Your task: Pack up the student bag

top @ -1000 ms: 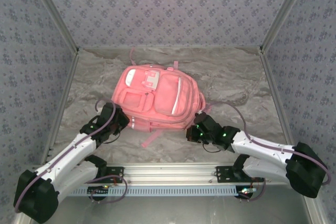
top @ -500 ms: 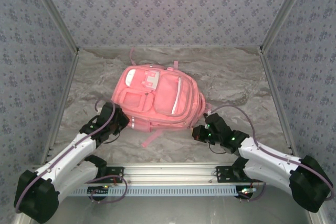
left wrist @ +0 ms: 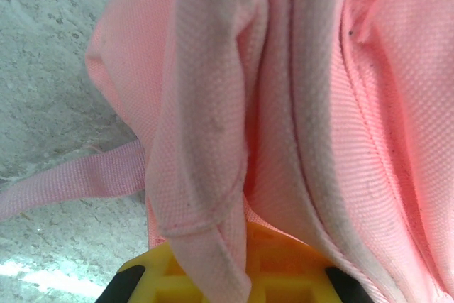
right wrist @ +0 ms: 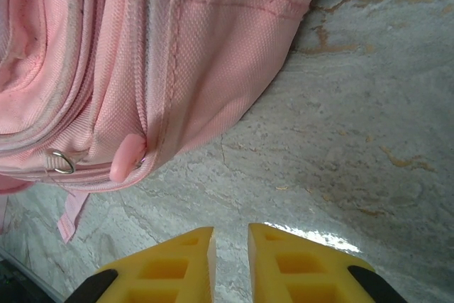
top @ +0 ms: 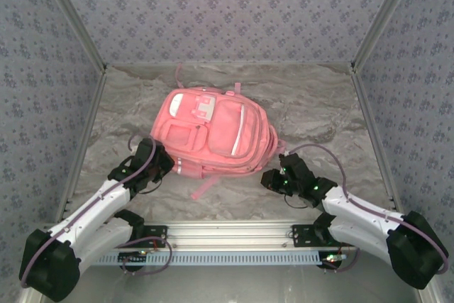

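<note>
- Top view: your backpack point(top: 216, 133) lies flat on the table point(top: 312, 115), front pockets up, around the middle of the frame.
- Your left gripper point(top: 160, 164) sits at the bag's lower left corner, exactly where it was a second ago.
- Your right gripper point(top: 272, 179) was against the lower right corner a second ago. It has since backed off toward the lower right of the frame and now stands just beside the bag, clear of the fabric.
- Left wrist view: a fold of pink fabric runs down from the top of the frame into the yellow fingers point(left wrist: 284, 282) at the bottom edge. This gripper is clenched on that fold. A strap point(left wrist: 71, 182) trails off to the left across the table.
- Right wrist view: the yellow fingers point(right wrist: 167, 264) at the bottom edge have parted to a narrow gap with nothing between them, so this side has let go.
- The bag's side takes the upper left of that frame. A pink zip pull point(right wrist: 126, 155) and a metal ring point(right wrist: 62, 162) sit at the lower left, and bare table lies between the bag and the fingertips.
- What it means: you now hold the bag by one corner only. The zip near that pull looks closed, so I judge the bag is not yet opened for packing, and the free gripper probably needs a fresh approach to the pull.
</note>
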Tool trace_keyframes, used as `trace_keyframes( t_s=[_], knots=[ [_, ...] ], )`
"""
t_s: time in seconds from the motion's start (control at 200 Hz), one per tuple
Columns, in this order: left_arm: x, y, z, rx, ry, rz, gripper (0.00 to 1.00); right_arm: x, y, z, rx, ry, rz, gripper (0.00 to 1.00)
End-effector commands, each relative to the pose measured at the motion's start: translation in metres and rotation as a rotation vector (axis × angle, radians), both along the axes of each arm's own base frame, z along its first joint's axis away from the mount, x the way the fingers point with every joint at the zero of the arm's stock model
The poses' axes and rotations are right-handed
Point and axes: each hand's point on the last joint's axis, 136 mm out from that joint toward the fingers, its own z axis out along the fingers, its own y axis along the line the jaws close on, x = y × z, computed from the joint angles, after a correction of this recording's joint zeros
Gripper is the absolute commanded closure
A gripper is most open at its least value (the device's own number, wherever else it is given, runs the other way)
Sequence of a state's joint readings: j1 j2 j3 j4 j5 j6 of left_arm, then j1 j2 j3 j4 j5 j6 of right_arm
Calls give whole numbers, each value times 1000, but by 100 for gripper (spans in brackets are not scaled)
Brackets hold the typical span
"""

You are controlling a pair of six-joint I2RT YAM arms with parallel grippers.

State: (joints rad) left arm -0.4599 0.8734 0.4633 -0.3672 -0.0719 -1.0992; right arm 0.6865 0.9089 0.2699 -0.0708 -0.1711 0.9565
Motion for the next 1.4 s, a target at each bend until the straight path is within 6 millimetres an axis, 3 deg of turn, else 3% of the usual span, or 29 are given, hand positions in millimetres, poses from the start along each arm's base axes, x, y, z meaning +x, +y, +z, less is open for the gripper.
trace_keyframes(
  t_s=[0.0, 0.12, 0.235, 0.365, 0.465, 0.699, 1.204, 1.394],
  knots=[
    [17, 6, 20, 17, -84, 38, 100, -2, 0, 3, 10, 5, 11, 79],
    [17, 5, 22, 18, -87, 30, 100, -8, -13, 16, -44, -9, 13, 77],
    [18, 0, 23, -5, -89, 14, 100, -13, -26, 37, -34, -18, -45, 70],
    [20, -10, 19, -26, -73, -10, 100, -9, -20, 44, 81, 90, -172, 67],
    [21, -12, 18, -27, -74, -14, 100, -2, -14, 45, 57, 140, -198, 67],
    [20, -11, 18, -25, -78, -13, 100, 18, 5, 56, 111, 108, -205, 64],
    [21, -14, 12, -29, -66, -23, 100, 34, 23, 44, 100, 107, -170, 67],
    [21, -14, 12, -29, -68, -23, 100, 34, 26, 33, 88, 137, -155, 73]
  ],
)
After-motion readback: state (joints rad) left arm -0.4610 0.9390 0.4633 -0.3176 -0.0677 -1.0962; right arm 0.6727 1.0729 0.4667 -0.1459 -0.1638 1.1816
